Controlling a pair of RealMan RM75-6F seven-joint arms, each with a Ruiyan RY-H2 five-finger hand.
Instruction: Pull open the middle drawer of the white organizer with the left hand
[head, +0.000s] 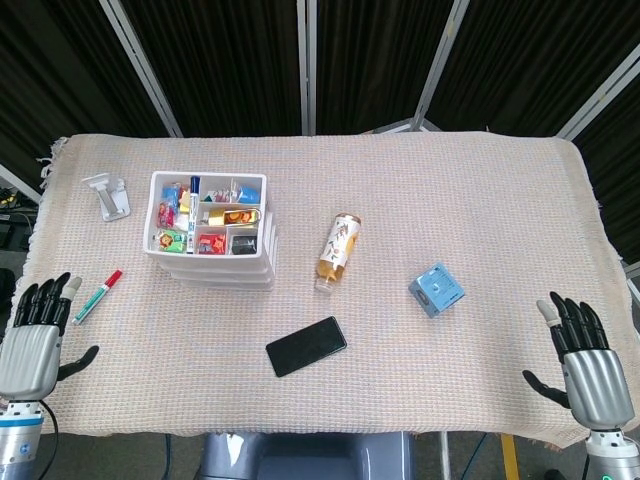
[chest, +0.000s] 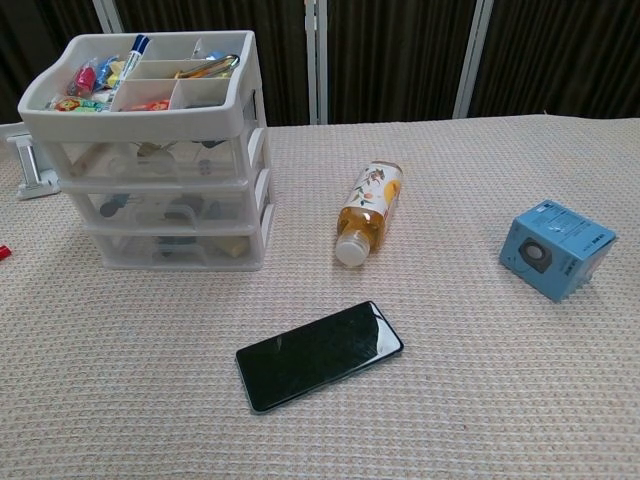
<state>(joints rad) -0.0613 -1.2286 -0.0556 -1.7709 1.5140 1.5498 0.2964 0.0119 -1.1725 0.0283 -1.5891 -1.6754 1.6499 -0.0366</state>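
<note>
At the far left, near corner of the worktop (head: 480, 180), we find the left hand (head: 30, 340) raised off the cloth edge, its fingers (head: 45, 296) spread apart and grasping nothing; the chest view does not show it. Just beside it, on the woven cloth, lies a red-and-green marker (head: 97, 296), slanted. Farther back on the left sits a small grey metal stand (head: 108, 194).

Next comes the white organizer (chest: 150, 150), well apart from the left hand. Its open top tray holds small coloured items and a blue pen in separate compartments. From the chest view we see three clear drawers stacked under it; the middle drawer (chest: 170, 208) sits flush with the ones above and below, not pulled out.

Right of the organizer, near the worktop's middle, a bottle of amber drink (chest: 369, 211) lies on its side, white cap toward us. In front of it, nearer our edge, a black phone (chest: 319, 355) lies flat, screen up, turned at an angle.

Farther right, a small blue box (chest: 556, 247) stands tilted on the cloth, apart from everything else.

At the far right, near corner, we note the right hand (head: 583, 362), seen in the head view only, fingers (head: 566, 315) extended and apart, grasping nothing.
</note>
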